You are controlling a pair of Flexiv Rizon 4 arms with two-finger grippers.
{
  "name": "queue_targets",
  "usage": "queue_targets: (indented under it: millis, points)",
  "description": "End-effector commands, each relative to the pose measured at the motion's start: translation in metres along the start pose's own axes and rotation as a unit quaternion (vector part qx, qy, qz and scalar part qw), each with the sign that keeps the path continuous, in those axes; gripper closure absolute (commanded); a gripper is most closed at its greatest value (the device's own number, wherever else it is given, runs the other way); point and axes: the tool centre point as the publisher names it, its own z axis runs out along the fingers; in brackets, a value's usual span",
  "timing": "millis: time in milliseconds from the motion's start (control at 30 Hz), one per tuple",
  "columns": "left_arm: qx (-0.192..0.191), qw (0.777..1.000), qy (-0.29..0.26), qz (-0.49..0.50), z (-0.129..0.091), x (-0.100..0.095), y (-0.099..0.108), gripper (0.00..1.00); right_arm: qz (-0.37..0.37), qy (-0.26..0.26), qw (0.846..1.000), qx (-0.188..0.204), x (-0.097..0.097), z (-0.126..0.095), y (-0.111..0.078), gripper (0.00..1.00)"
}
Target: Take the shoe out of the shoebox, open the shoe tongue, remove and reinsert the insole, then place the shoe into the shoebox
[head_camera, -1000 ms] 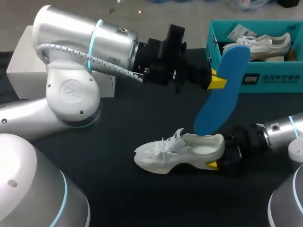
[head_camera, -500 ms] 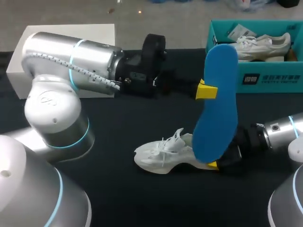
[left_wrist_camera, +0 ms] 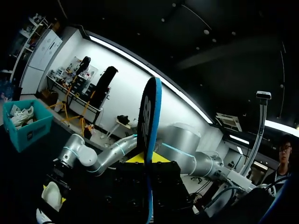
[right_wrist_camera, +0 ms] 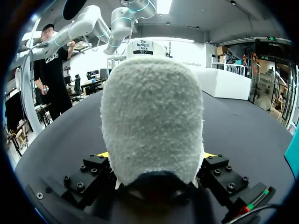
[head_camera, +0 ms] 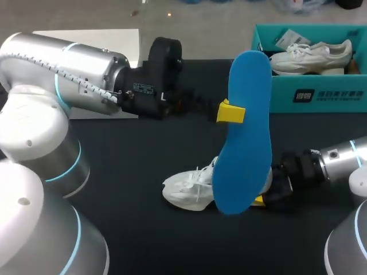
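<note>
One flat blue insole [head_camera: 243, 132] above fuzzy white shoe [head_camera: 186, 189]

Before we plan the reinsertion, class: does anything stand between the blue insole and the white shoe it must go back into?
Nothing visible does. The left claw holds the insole over the shoe, heel in the right claw.

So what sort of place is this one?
Probably a robotics lab bench: over a dark table, the left gripper holds a blue insole and the right gripper a white shoe, near a teal shoebox.
</note>
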Motion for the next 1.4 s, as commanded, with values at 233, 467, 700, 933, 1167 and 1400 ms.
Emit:
queue_targets:
  millis: [233,467,700,933,1167,1400]
  points:
    - [0.010,1.000,0.001,-0.023,0.000,0.009,0.006,1.00,0.000,-0.001,1.000,0.001,0.002,0.001,-0.003,1.00]
    - [0.006,0.999,0.001,-0.046,0.002,0.016,0.013,1.00,0.000,-0.001,1.000,0.001,0.002,0.001,-0.003,1.00]
    - [0.020,0.999,-0.013,-0.043,-0.002,0.020,0.017,1.00,0.000,-0.001,1.000,0.001,0.002,0.001,-0.003,1.00]
    - [0.036,0.999,-0.014,-0.038,-0.004,0.021,0.019,1.00,0.000,-0.001,1.000,0.001,0.002,0.001,-0.003,1.00]
    - [0.036,0.999,-0.014,-0.038,-0.004,0.021,0.019,1.00,0.000,-0.001,1.000,0.001,0.002,0.001,-0.003,1.00]
    - [0.036,0.999,-0.014,-0.038,-0.004,0.021,0.019,1.00,-0.004,-0.009,0.999,0.053,0.000,-0.010,0.005,0.00]
